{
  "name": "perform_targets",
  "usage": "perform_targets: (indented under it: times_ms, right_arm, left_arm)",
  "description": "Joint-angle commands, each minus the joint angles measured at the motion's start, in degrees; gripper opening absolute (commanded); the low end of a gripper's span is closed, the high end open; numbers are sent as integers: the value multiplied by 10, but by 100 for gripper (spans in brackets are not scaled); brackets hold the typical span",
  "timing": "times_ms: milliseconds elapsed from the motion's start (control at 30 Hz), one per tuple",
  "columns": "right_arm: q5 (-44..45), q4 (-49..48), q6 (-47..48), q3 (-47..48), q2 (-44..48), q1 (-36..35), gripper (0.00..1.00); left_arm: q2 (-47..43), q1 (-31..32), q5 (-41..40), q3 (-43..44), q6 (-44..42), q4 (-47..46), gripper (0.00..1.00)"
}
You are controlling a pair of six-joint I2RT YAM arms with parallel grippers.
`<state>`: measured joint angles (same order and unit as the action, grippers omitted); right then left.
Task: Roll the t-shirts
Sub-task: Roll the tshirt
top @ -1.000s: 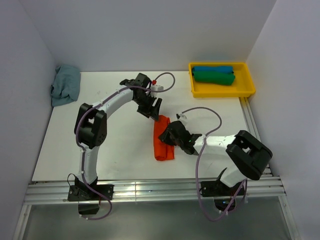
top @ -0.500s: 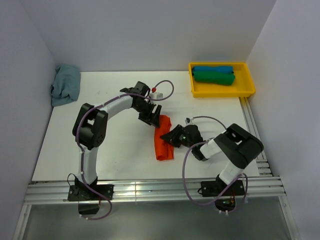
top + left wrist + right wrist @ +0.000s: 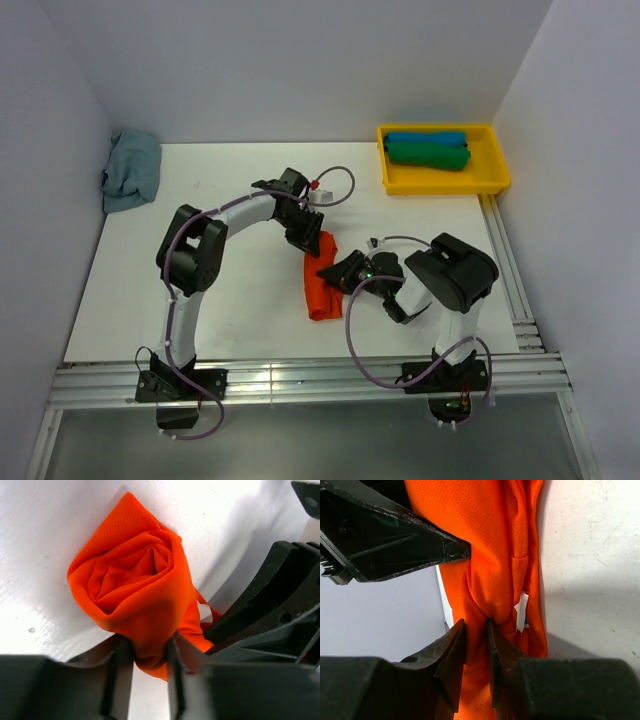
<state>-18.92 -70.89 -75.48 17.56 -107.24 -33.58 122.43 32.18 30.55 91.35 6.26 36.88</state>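
White tabletop point(image 3: 230, 290) holds mid-surface the orange t-shirt point(image 3: 321, 288), a fine-mesh spiral roll with a small white label point(image 3: 522, 611), print unreadable, the left gripper point(image 3: 149, 652) and right gripper point(image 3: 475, 630) both clamped on it.

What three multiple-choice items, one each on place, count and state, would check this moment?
1. Where does the yellow tray sit on the table?
A. far right corner
B. near left corner
C. centre

2. How many rolled shirts lie in it?
A. one
B. two
C. four

3. What is the left gripper doing?
A. hanging open above the table
B. pinching the orange t-shirt
C. holding the tray

Answers:
1 A: the top view shows it at the far right corner.
2 B: a blue roll and a green roll lie side by side.
3 B: the left wrist view shows its jaws closed on orange fabric.
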Motion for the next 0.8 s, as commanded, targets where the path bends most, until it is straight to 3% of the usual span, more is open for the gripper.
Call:
perform_targets:
  times_ms: [0, 167, 267, 400, 500, 767]
  right_arm:
    - [3, 111, 40, -3, 18, -1, 29]
    - [98, 369, 135, 59, 134, -12, 41]
    - [184, 521, 176, 109, 196, -37, 49]
    - [294, 686, 208, 171, 251, -78, 51]
    - [377, 768, 218, 222, 262, -118, 51]
    - [477, 873, 256, 354, 209, -193, 51]
  left_arm:
    - [2, 9, -37, 30, -2, 23, 29]
    - [3, 23, -108, 52, -7, 64, 14]
    - [11, 29, -139, 63, -12, 86, 12]
    - [25, 33, -155, 80, -13, 107, 11]
    - [33, 38, -161, 94, -13, 120, 11]
    - [48, 47, -177, 128, -18, 151, 12]
